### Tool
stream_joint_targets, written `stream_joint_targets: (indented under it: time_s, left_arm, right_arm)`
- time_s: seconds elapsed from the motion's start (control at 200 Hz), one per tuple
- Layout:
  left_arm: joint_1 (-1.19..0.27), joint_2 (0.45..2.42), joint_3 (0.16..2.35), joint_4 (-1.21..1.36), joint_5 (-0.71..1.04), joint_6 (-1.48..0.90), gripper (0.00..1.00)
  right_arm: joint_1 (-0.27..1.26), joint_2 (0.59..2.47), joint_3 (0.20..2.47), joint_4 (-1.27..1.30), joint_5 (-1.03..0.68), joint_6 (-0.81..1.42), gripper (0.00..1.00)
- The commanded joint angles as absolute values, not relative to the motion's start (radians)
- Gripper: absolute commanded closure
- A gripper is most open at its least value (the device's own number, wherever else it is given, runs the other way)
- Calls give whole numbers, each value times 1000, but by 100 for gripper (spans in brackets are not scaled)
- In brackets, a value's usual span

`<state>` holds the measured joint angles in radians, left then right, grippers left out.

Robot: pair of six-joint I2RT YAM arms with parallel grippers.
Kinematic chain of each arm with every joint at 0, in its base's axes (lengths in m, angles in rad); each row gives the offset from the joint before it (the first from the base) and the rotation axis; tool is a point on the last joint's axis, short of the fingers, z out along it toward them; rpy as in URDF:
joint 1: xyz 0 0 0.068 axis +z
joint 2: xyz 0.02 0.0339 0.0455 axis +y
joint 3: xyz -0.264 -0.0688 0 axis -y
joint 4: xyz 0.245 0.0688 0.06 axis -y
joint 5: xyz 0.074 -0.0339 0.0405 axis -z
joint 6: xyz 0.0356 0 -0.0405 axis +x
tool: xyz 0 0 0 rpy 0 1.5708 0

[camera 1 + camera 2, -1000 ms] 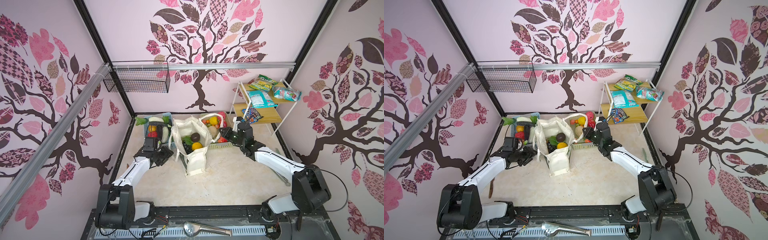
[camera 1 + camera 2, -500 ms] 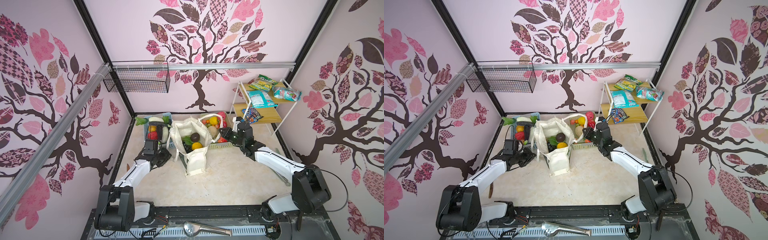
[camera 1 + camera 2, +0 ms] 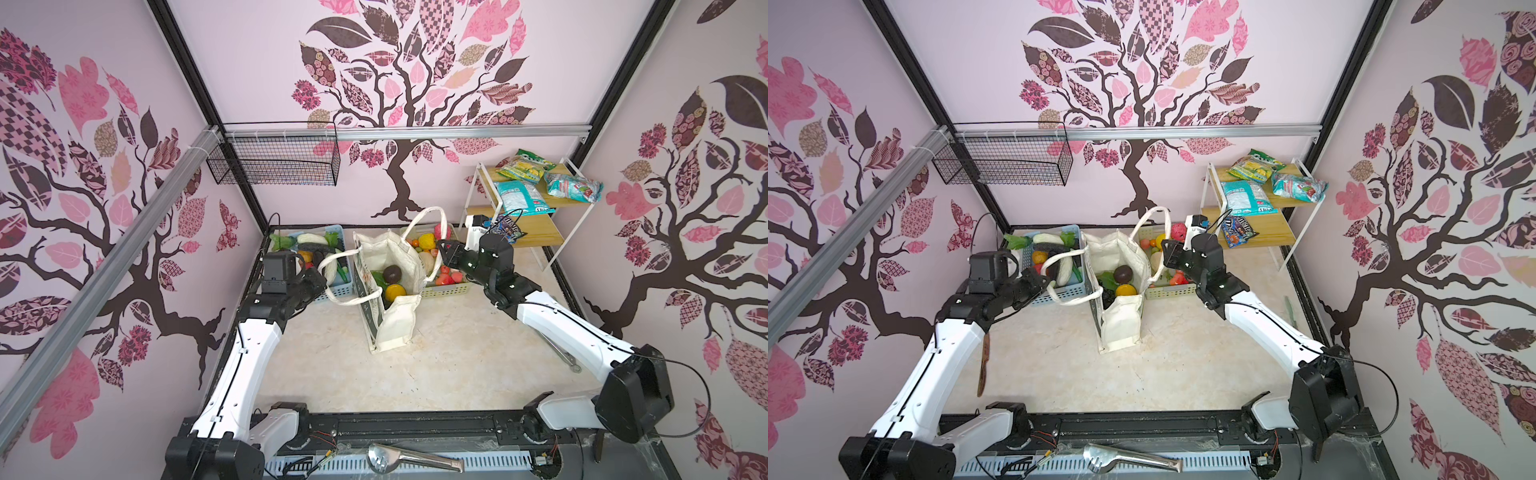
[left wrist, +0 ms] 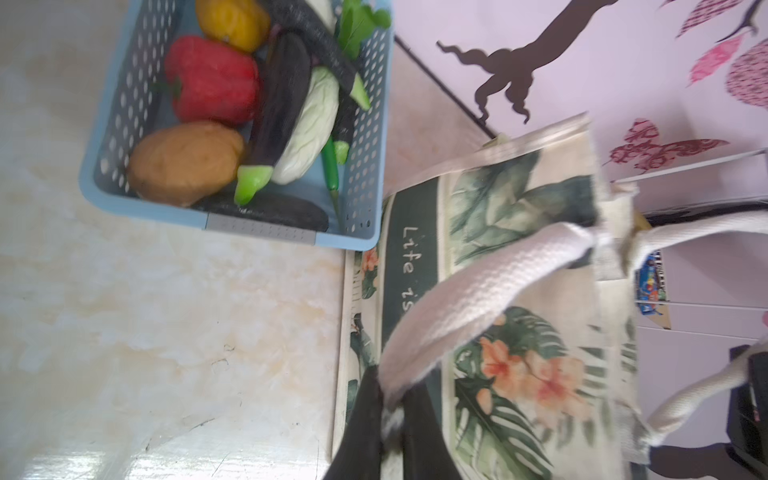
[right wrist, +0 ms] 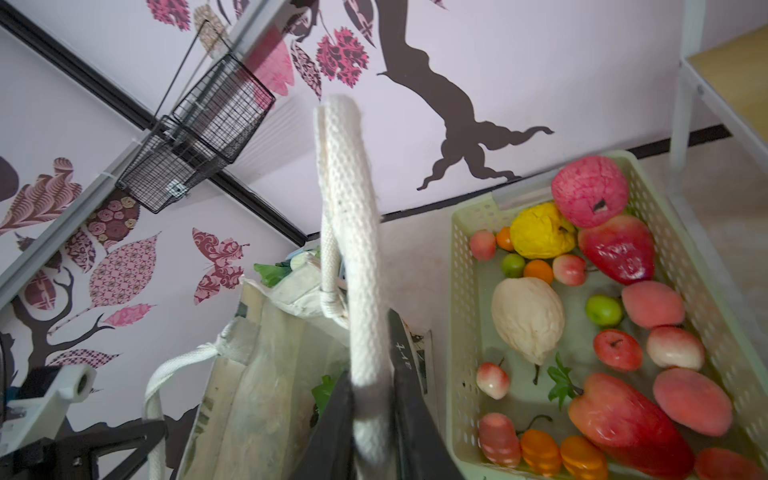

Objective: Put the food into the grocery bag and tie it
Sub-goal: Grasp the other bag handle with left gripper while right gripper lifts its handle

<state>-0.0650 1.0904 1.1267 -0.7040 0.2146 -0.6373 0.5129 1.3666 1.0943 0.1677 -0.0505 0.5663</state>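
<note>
Our left pincer point(image 4: 390, 395) just shut on the left strap point(image 4: 478, 299); our right pincer point(image 5: 370, 399) holds the right strap point(image 5: 349, 208). Now we lift them.

grocery bag point(image 3: 392, 328) between 2 baskets point(image 3: 338, 229), food point(image 3: 392, 273) inside

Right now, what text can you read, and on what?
"Life is": dark green panel of the grocery bag, rest hidden behind its strap.
"m&m's": blue packet on the wooden shelf.
Green packet, teal packet, blue-red packet: too small to read.
Letters on the other side of the grocery bag: blurred.
</note>
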Motion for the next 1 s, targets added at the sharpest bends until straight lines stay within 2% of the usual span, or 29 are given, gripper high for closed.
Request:
stream_joint_targets:
  time_s: [0.0,0.355,0.725,0.995]
  left_arm:
    - [-64,1098,1256,-753,250,-572,94]
    - [-113,1245,1600,-804,319,-552,94]
    - [-266,1361,1757,-783,258,-588,94]
    - [-365,1401,1802,-756,166,-634,94]
  right_arm:
    - [555,1337,1166,149,-46,460,79]
    - [635,1368,1251,207,-291,300,79]
    - [689,1455,1292,212,-448,275,79]
    - [716,1486,1285,200,-475,244,81]
